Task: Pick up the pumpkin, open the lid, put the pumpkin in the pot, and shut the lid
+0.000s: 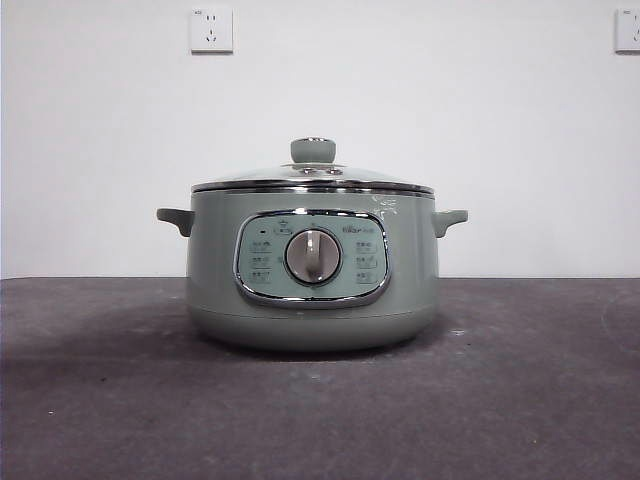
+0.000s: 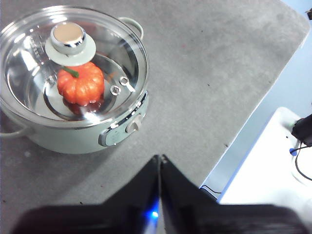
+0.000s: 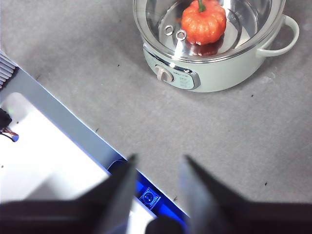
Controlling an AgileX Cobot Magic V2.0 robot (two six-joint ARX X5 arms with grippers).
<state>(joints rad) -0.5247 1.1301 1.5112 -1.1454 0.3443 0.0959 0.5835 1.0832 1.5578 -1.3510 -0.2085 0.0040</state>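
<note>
The sage-green pot (image 1: 312, 265) stands in the middle of the grey table, control panel and silver dial facing the front view. The glass lid (image 1: 312, 178) with its green knob (image 1: 313, 150) sits shut on the pot. Through the lid (image 2: 73, 68), the orange pumpkin (image 2: 81, 84) lies inside the pot (image 2: 87, 136); it also shows in the right wrist view (image 3: 204, 23) inside the pot (image 3: 219, 73). My left gripper (image 2: 160, 161) is shut and empty, back from the pot. My right gripper (image 3: 157, 163) is open and empty, also back from the pot. Neither gripper shows in the front view.
The grey table (image 1: 520, 390) stretches around the pot. Its edge (image 2: 253, 117) runs close by in the left wrist view, with a white surface and cables (image 2: 302, 146) beyond. The right wrist view shows the table edge (image 3: 63, 117) and white surface (image 3: 44, 156). Wall sockets (image 1: 211, 30) sit behind.
</note>
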